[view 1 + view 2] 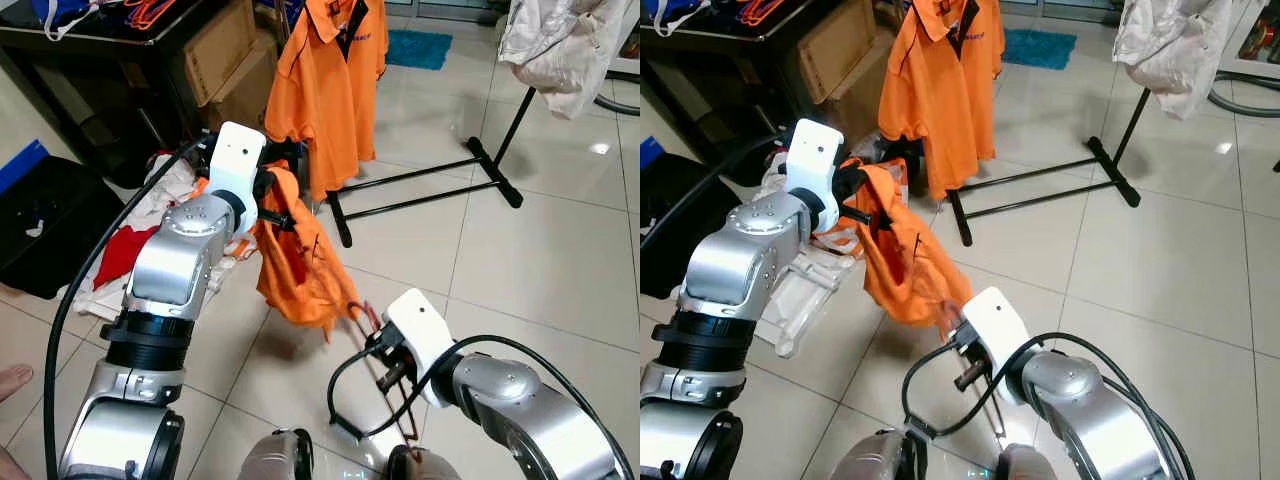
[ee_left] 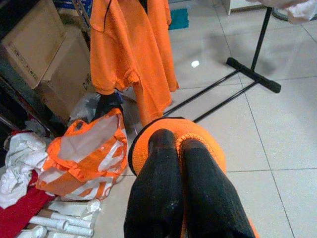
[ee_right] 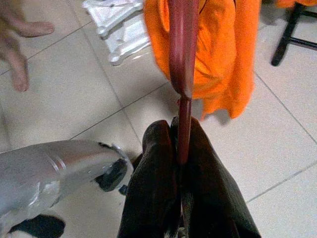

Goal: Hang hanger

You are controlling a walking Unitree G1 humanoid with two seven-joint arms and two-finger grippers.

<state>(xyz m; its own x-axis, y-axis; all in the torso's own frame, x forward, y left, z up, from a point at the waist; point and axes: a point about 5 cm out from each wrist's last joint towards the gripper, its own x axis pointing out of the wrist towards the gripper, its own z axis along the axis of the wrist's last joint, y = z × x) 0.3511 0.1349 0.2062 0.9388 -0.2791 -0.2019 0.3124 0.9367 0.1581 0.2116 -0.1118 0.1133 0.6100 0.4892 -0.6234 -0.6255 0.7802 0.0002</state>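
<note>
While a bare foot [image 1: 14,378] pokes in at the left edge of the floor [image 1: 560,260], the left gripper [image 2: 178,145] is raised at chest height, fingers [image 2: 158,188] pressed together on the collar of an orange shirt [image 1: 300,262] that droops from it. Behind the left arm: black case [image 1: 40,225], red cloth [image 1: 120,255], white plastic pieces [image 1: 805,285], an orange-and-white bag [image 2: 86,156], cardboard boxes [image 1: 225,50]. Further back a second orange polo [image 1: 330,70] hangs over the black rack base [image 1: 420,190]. Right gripper [image 3: 178,136] is held well above the floor, closed tight on a dark red hanger [image 3: 182,59]; the hanger runs up from the fingers to the hem of the held shirt, whether inside it cannot tell. White cloth [image 1: 565,40] hangs at top right.
</note>
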